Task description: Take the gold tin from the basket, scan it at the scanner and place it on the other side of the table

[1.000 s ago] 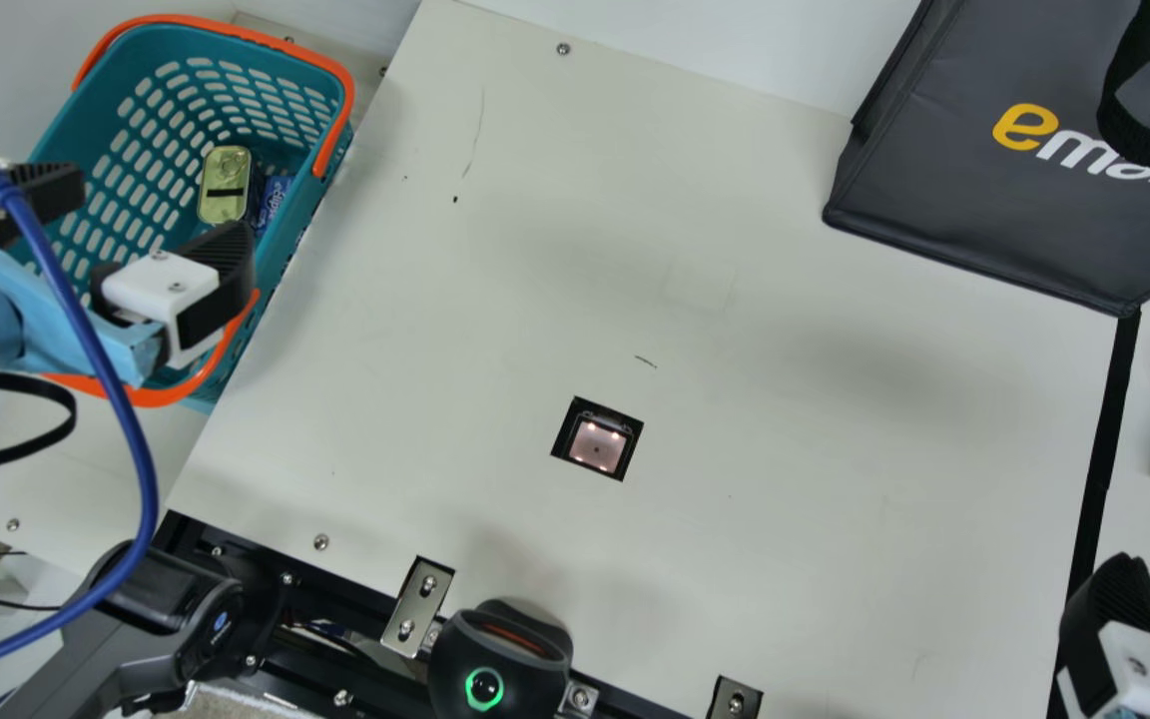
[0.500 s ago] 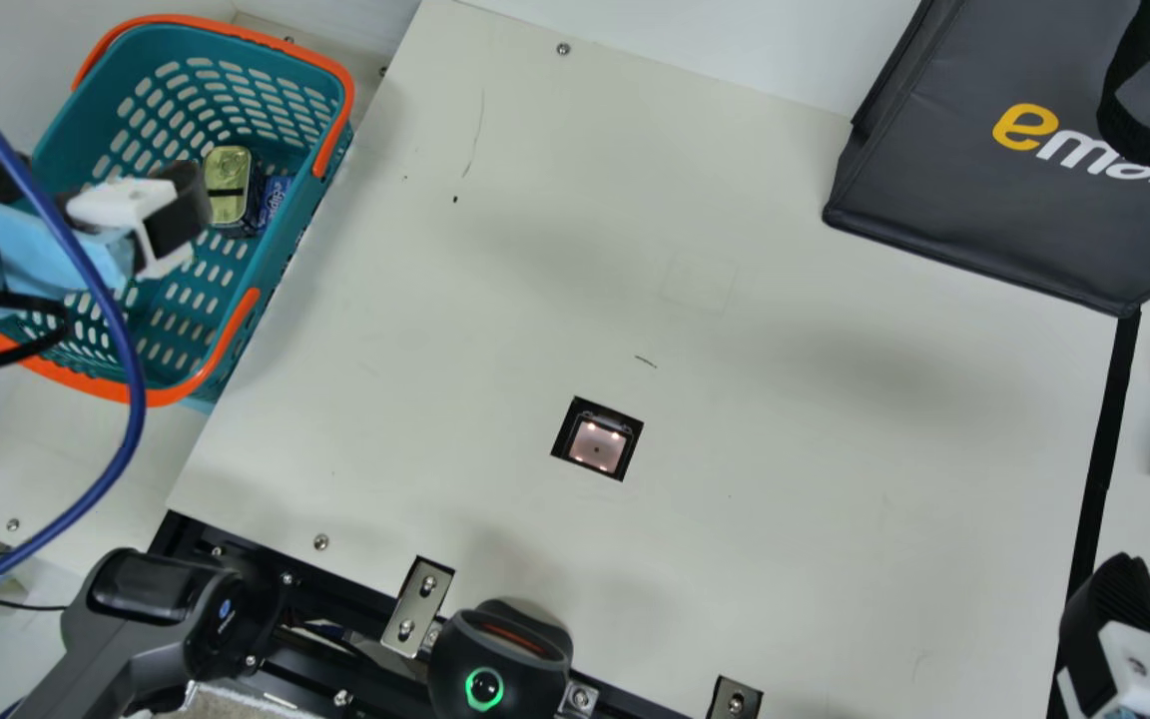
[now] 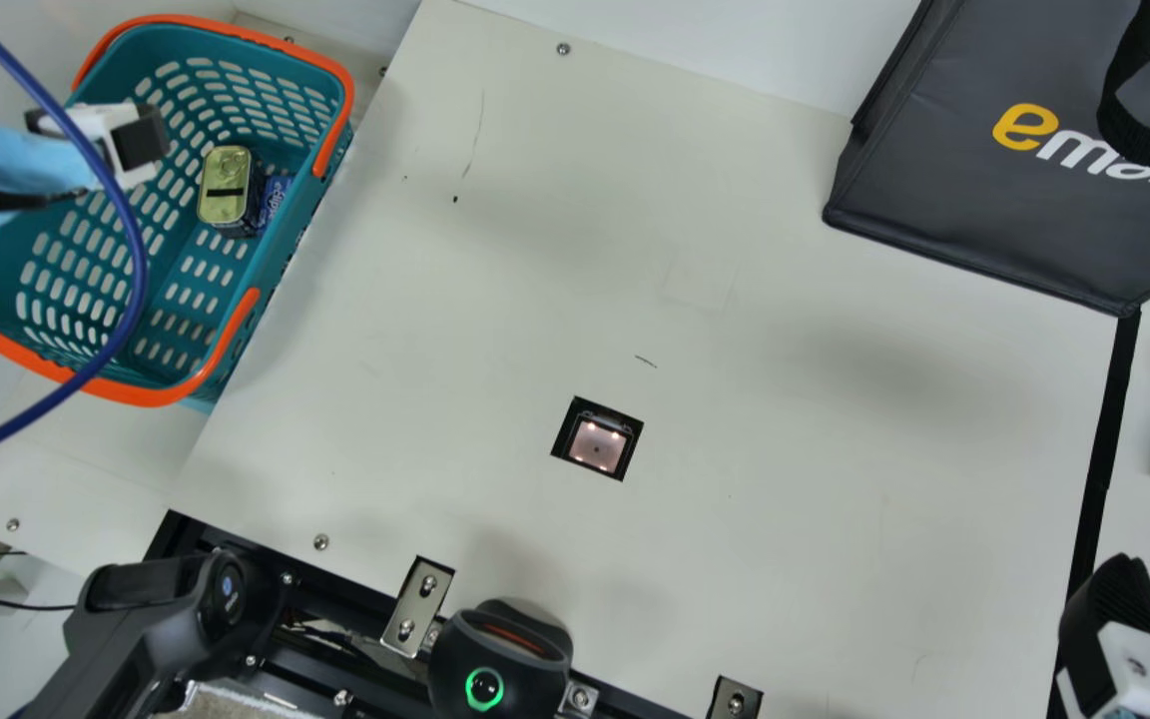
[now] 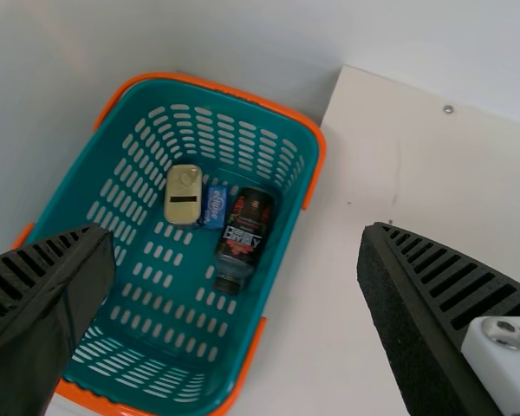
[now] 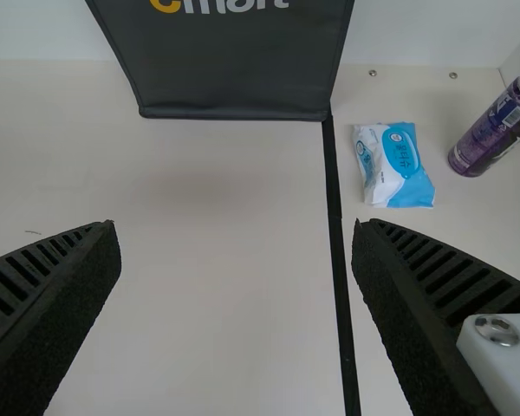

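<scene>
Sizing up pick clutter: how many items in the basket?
3, all in the basket: gold tin, dark bottle, and a blue packet between them. Something smaller could be hidden beneath them.

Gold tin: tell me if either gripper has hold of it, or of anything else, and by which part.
Nothing is held. The left gripper and right gripper are open and empty; the gold tin sits in the basket.
</scene>
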Motion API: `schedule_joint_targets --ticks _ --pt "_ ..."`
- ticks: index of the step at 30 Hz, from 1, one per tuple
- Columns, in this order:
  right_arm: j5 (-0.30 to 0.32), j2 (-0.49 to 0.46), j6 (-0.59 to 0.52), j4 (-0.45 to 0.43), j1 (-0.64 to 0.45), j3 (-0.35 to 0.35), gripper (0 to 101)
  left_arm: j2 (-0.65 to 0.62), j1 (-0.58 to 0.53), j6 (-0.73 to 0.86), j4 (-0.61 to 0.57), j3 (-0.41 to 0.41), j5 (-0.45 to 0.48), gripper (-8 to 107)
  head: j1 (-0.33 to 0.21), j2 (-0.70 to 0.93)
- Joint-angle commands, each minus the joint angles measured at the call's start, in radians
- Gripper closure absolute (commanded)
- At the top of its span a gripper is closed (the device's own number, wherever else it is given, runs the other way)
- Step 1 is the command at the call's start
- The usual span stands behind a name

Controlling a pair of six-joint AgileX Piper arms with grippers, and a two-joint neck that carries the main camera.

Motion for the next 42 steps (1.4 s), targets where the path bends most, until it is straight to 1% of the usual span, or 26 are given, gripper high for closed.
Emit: schedule_joint_targets --ticks 1,5,10,18,29,42 --pt "0.0 0.0 0.0 0.0 0.0 0.0 6 0.051 0.061 0.128 -0.029 -0.01 0.001 9 -0.029 0.004" --pt "0.0 0.0 0.0 0.0 0.0 0.0 6 0.132 0.119 0.25 -0.067 -0.036 -0.001 9 -0.029 0.004" --pt "0.0 0.0 0.0 0.0 0.0 0.0 6 0.233 0.162 0.365 -0.097 -0.065 -0.005 9 -0.029 0.004" --pt "0.0 0.0 0.0 0.0 0.0 0.0 6 0.378 0.181 0.462 -0.115 -0.083 -0.025 9 -0.029 0.004" --pt "-0.001 0.0 0.0 0.0 0.0 0.0 6 0.529 0.161 0.475 -0.088 -0.047 -0.127 9 -0.029 0.004" --pt "-0.001 0.0 0.0 0.0 0.0 0.0 6 0.661 0.13 0.392 -0.028 0.037 -0.268 9 -0.029 0.004"
